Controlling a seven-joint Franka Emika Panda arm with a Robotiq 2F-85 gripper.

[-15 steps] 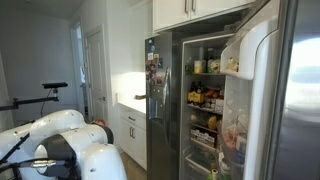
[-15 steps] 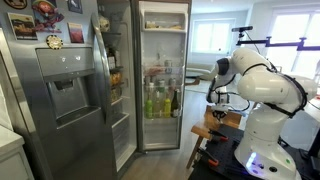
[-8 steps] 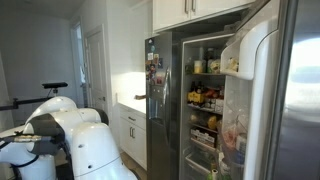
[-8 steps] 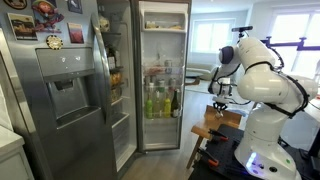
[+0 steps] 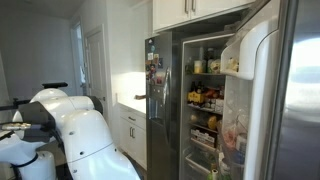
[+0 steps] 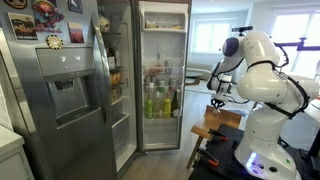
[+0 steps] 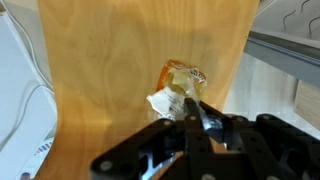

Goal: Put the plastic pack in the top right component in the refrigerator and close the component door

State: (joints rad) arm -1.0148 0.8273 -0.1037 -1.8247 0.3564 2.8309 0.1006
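Observation:
In the wrist view my gripper (image 7: 194,112) is shut on the plastic pack (image 7: 178,84), a crinkled clear packet with orange and white print. The pack hangs just above a wooden surface (image 7: 110,60). In an exterior view the gripper (image 6: 218,98) points down over a small wooden table (image 6: 216,124), to the right of the refrigerator (image 6: 160,75). The right half of the refrigerator stands open and lit, with bottles on its shelves. The same refrigerator (image 5: 198,95) appears open in both exterior views, its door bins (image 5: 240,95) turned outward.
The steel left door with a dispenser (image 6: 62,92) is shut and carries magnets. White cabinets (image 5: 195,10) sit above the refrigerator and a counter (image 5: 130,102) beside it. My white arm (image 5: 65,135) fills the lower left of an exterior view.
My arm's upper links have swung up and over while the gripper stays shut on the pack above the wooden table. The refrigerator has not changed.

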